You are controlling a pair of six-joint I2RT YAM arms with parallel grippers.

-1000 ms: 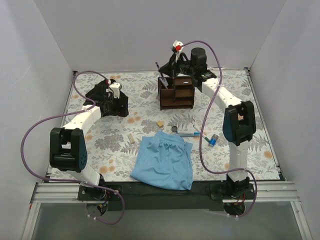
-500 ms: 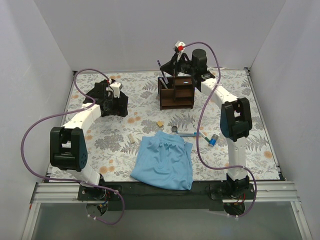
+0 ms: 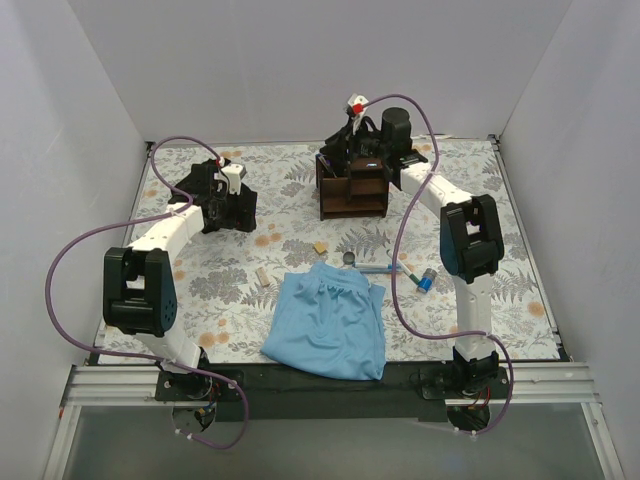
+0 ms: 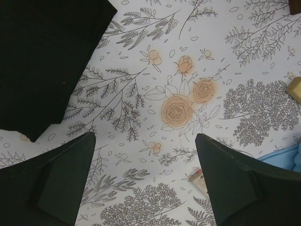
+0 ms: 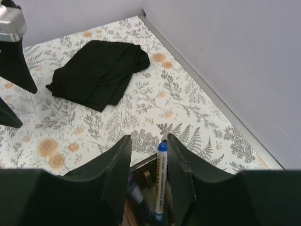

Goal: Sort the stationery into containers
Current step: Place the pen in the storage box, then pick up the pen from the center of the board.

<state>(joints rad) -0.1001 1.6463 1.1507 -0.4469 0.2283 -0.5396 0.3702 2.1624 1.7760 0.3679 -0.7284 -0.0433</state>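
- R gripper (image 5: 149, 141) hangs over the small dark brown wooden desk organizer (image 3: 352, 192) at the far side of the table. Its jaws are a bit apart, the gap wider than the white pen w/ blue cap (image 5: 161, 181) standing between them. Pen sits close against one finger (image 5: 181, 174) and clear of the other, so it doesn't look pinched.
- Pen's lower end is down in a rear slot, beside another blue-ended pen (image 5: 136, 194). Step in hand looks like the drop-off.
- To do it well: spread the jaws a touch more, then lift straight up w/o sideways drift. Otherwise a finger may drag the pen out or tip it.
- Organizer looks light, so a snag could shove it. Go slow.
- L gripper (image 4: 145, 137) is spread wide w/ nothing between, over the floral table cover (image 4: 178, 113) near the black cloth (image 4: 47, 61). Best kept out of the way.
- Not yet sorted, all near the light blue cloth (image 3: 330, 320): tan eraser-like block (image 3: 320, 246), small dark ring (image 3: 348, 258), thin pen on the table (image 3: 378, 268), blue-capped white cylinder (image 3: 427, 280).
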